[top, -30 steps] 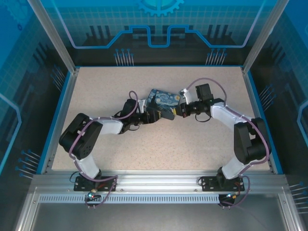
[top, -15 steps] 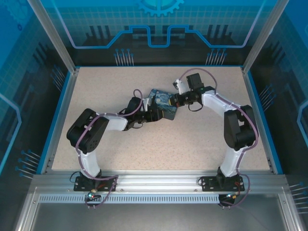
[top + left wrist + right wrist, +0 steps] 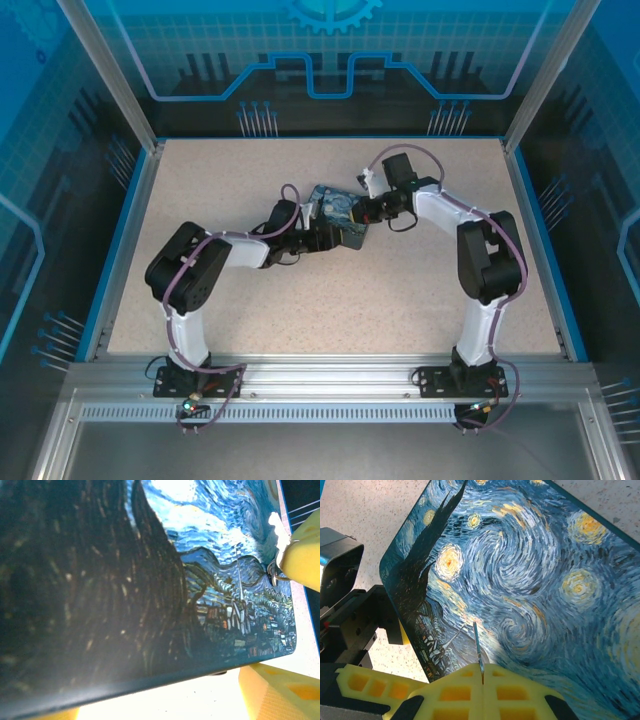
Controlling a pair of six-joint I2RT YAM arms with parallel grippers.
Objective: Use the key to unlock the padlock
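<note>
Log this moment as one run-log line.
right gripper: shut on thin grey metal key | key: pointing toward blue-and-yellow swirl-painted box | left gripper: open, at box edge

A speckled beige table point(image 3: 400, 290) with a blue rim bears a box point(image 3: 335, 204) painted in blue-and-yellow swirls, set a little beyond its middle; whether the box lies flat cannot be told.

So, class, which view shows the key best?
Right wrist: the key is a thin sliver pinched in the shut jaws of the right gripper, over the painted box. Left wrist gives perhaps a metal glint at the box's edge; from above it is too small to tell.
</note>
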